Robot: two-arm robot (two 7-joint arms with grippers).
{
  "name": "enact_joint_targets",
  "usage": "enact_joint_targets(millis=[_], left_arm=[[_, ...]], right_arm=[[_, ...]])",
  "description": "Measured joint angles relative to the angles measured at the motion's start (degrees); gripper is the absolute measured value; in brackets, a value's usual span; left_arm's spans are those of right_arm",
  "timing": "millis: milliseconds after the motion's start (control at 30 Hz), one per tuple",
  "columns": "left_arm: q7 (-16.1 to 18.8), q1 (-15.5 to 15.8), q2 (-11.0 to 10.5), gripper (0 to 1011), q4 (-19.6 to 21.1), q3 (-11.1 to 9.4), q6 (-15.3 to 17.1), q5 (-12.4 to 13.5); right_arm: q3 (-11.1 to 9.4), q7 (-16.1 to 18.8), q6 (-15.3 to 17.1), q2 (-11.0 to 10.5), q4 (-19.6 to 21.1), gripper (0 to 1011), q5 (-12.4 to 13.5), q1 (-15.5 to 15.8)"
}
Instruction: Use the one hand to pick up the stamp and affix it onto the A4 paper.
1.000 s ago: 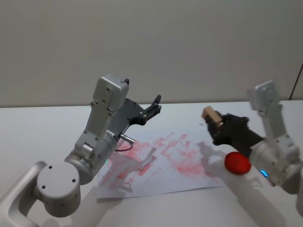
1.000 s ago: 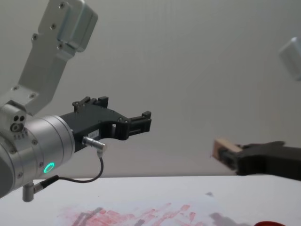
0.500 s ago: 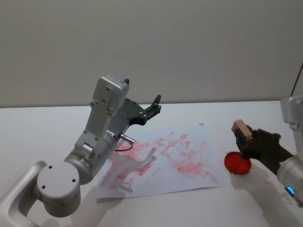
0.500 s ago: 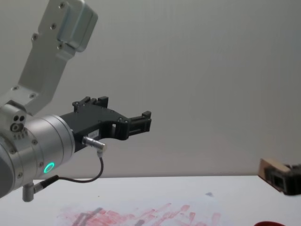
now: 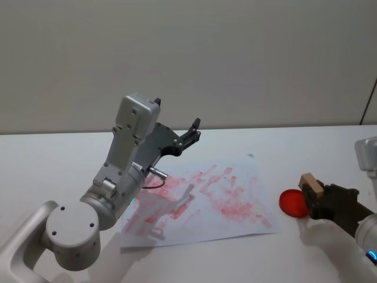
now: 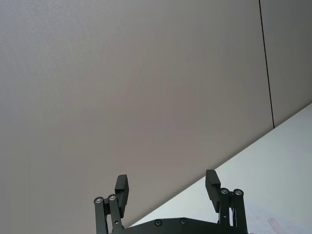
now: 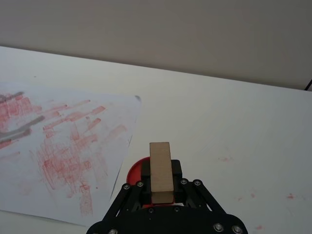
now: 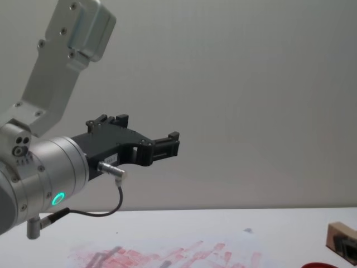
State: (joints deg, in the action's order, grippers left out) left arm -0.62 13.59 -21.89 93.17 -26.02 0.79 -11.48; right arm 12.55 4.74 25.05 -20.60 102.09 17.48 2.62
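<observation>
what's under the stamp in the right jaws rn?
In the right wrist view the stamp sits clamped in the right gripper, above the red ink pad, whose near part the gripper covers. The A4 paper lies beside it. The stamp's printing face can't be seen.

The stamp (image 8: pixel 340 231) and red disc (image 8: pixel 330 265) are cut off at the chest view's edge.

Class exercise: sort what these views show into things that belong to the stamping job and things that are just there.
Belongs to the job:
- stamp, held in the right claw
- A4 paper, covered in red prints
- red ink pad, on the table beside the paper's edge

Just there:
- left claw, open, raised above the table
</observation>
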Motion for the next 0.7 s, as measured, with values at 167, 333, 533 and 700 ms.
enact_joint_targets(millis=[167, 333, 533, 700], left_arm=[[0.0, 0.0, 0.0, 1001, 0.0, 0.0, 0.0, 0.0], [0.0, 0.0, 0.0, 1001, 0.0, 0.0, 0.0, 0.0], [0.0, 0.0, 0.0, 1001, 0.0, 0.0, 0.0, 0.0], [0.0, 0.0, 0.0, 1001, 0.0, 0.0, 0.0, 0.0]], right_arm=[[-0.1, 0.3, 0.9, -0.1, -0.6, 217, 0.0, 0.0], [-0.1, 0.7, 1.6, 0.0, -1.3, 217, -0.2, -0.5], [0.0, 1.5, 2.2, 0.5, -2.6, 217, -0.9, -1.7], [0.2, 2.5, 2.6, 1.1, -3.9, 217, -1.7, -3.0]])
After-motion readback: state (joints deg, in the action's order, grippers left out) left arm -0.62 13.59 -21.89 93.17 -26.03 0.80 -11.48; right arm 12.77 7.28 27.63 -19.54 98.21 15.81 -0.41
